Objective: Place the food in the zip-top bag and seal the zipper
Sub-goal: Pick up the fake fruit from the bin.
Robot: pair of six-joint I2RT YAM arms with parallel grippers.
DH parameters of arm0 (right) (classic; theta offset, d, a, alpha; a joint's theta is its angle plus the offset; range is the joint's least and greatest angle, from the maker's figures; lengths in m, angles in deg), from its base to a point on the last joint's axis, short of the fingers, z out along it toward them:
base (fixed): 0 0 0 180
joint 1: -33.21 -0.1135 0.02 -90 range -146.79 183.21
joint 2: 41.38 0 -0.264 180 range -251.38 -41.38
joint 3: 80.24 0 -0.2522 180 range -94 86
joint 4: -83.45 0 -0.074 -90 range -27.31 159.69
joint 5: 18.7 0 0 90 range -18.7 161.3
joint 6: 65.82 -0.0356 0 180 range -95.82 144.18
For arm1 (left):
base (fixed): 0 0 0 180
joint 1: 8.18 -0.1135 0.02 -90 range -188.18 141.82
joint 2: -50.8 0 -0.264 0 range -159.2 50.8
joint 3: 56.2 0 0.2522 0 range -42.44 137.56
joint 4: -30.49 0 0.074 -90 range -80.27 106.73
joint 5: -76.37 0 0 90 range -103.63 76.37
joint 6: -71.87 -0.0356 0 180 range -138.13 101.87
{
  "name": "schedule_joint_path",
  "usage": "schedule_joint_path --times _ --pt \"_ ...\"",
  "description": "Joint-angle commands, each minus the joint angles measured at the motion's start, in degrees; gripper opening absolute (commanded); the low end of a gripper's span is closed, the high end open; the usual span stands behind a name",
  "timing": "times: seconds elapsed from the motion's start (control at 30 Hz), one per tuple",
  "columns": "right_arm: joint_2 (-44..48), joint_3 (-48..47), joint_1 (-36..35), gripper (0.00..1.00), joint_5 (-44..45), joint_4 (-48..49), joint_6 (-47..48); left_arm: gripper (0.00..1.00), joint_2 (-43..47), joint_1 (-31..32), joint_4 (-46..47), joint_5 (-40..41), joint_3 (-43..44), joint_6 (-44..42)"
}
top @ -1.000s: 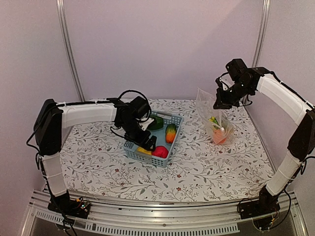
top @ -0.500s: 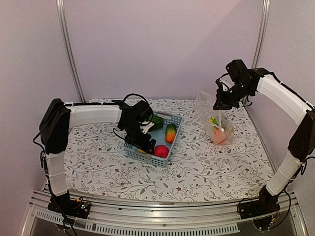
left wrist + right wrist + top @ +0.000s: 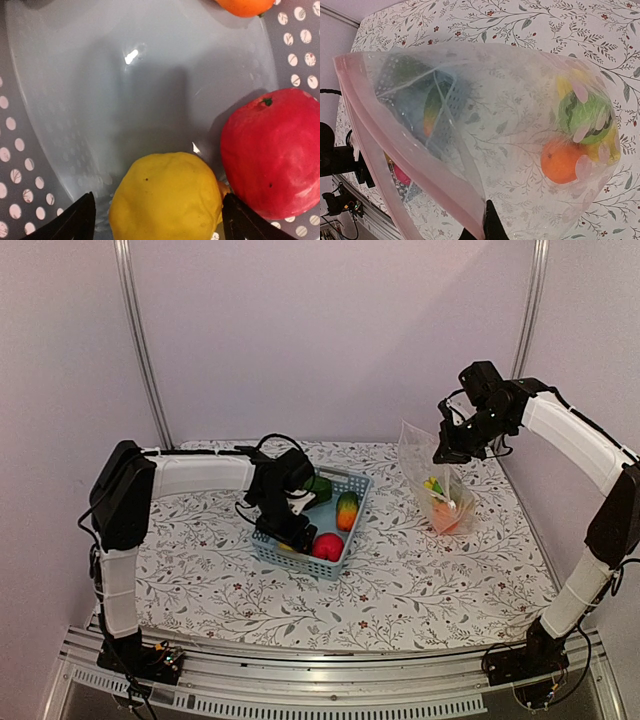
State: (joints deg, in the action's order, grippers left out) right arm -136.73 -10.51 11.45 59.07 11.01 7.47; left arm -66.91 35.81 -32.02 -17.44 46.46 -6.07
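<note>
1. The left gripper reaches down into the blue-grey basket, which stands near the middle of the flowered worktop
2. In the left wrist view its jaws stand wide apart on either side of a yellow fruit lying on the basket floor; they are not closed on it
3. A red apple lies just beside the yellow fruit on its right, seemingly touching it
4. At the far edge of that view an orange-coloured piece shows only in part, too little to name
5. From above, a green-orange mango lies in the basket's far right part and a green pepper at its far end, behind the left wrist
6. The right gripper is raised above the right rear of the worktop, its jaws closed on the top edge of the zip-top bag
7. The bag hangs from that grip with its bottom resting on the worktop, well apart from the basket
8. The right wrist view shows the pinkish zipper gaping open, pinched at one spot by the gripper
9. Inside the bag, at its bottom, lie an orange, a green striped melon and a yellow piece pressed against them
</note>
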Motion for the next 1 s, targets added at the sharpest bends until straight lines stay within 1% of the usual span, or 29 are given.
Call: schedule_joint_path --times 0.0,0.13,0.23,0.6,0.73,0.87,0.97 --pt "0.9 0.2 -0.3 0.00 0.1 0.1 -0.3 0.85 -1.1 0.2 -1.0 0.7 1.5 -1.0" --pt "0.7 0.1 -0.3 0.00 0.0 0.1 -0.4 0.79 -1.1 0.1 -1.0 0.6 1.5 -1.4" --pt "0.5 -0.1 -0.3 0.00 0.0 0.1 -0.3 0.73 -0.8 0.0 -1.1 0.3 1.6 -1.7" --pt "-0.3 -1.7 -0.3 0.00 -0.2 -0.5 -0.4 0.67 1.8 -0.6 -2.7 3.6 3.8 -1.3" --pt "-0.4 -2.3 -0.3 0.00 -0.1 -1.1 -0.3 0.66 3.1 -0.6 -3.7 7.2 5.3 -0.9" --pt "-0.8 -2.9 -0.4 0.00 -0.3 -1.9 -0.1 0.65 4.1 -0.7 -4.8 9.9 9.8 1.0" --pt "-1.3 -4.5 -1.0 0.00 0.0 -3.2 0.1 0.65 4.6 -0.6 -4.5 9.6 16.5 3.7"
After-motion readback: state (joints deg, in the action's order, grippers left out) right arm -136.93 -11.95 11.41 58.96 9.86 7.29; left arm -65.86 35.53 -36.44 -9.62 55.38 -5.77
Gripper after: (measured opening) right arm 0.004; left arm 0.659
